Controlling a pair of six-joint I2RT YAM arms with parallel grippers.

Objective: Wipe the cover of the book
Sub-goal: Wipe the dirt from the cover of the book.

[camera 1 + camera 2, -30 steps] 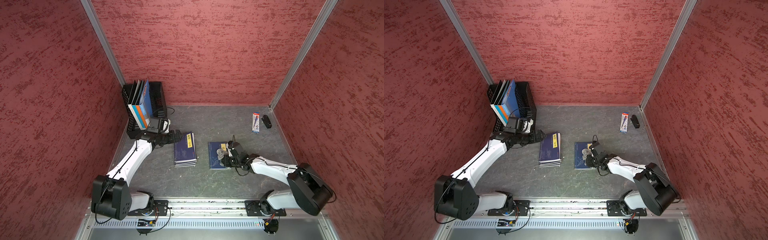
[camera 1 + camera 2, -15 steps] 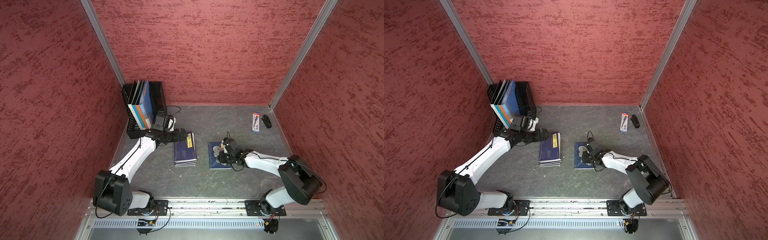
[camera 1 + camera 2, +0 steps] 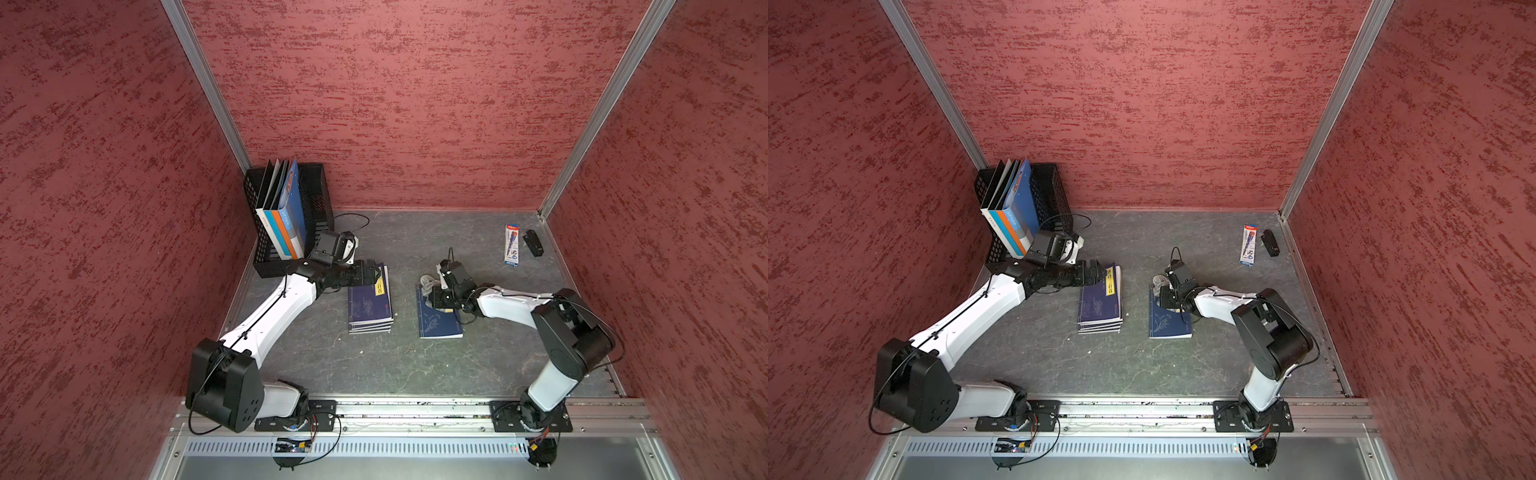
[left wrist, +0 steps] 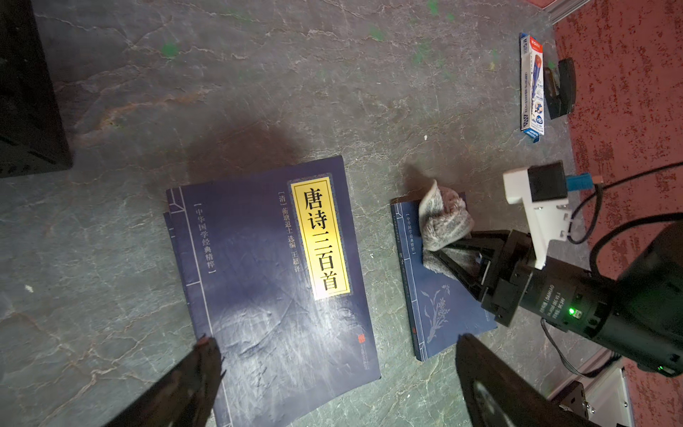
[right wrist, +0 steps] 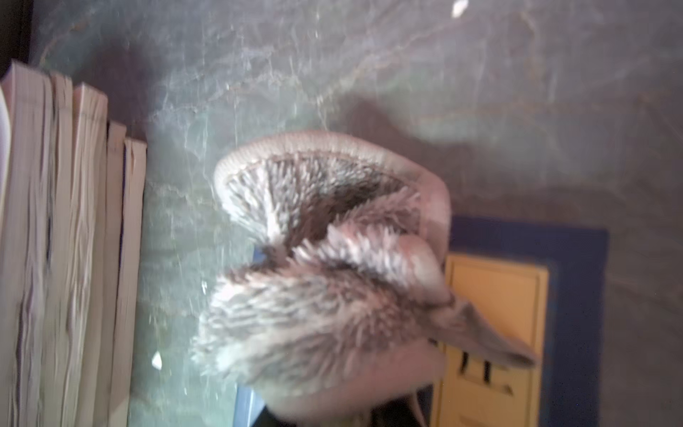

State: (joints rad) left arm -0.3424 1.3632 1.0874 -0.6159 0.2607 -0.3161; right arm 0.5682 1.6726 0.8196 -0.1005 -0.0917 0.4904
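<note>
Two arms reach over the grey bench [image 3: 415, 365].

Right claw [image 4: 443, 255]: closed on a fuzzy grey-brown cloth [image 4: 445, 222], which is bunched between its fingers. The cloth rests on the far end of the book [image 3: 440, 326]. The book is a thin dark-blue volume lying flat, cover up, near the middle of the bench on the right arm's side. In the right wrist view the cloth covers part of the cover's yellow title label [image 5: 495, 295] and overhangs the book's far edge onto the bench. That view is blurred. The nearer half of the cover, with its pale plant drawing, is bare.

Left claw [image 3: 371, 270]: spread wide, holding nothing, positioned over the far end of a stack of dark-blue books [image 3: 370, 309]. The stack lies near the task's book, with a strip of bench between them. The fingers do not touch the top cover.

Other items:
- A black mesh crate [image 3: 318, 195] holds upright folders [image 3: 286, 208] in the far left corner.
- A pencil box [image 3: 511, 245] and a small black object [image 3: 533, 243] lie side by side near the far right corner, well apart from the book.
</note>
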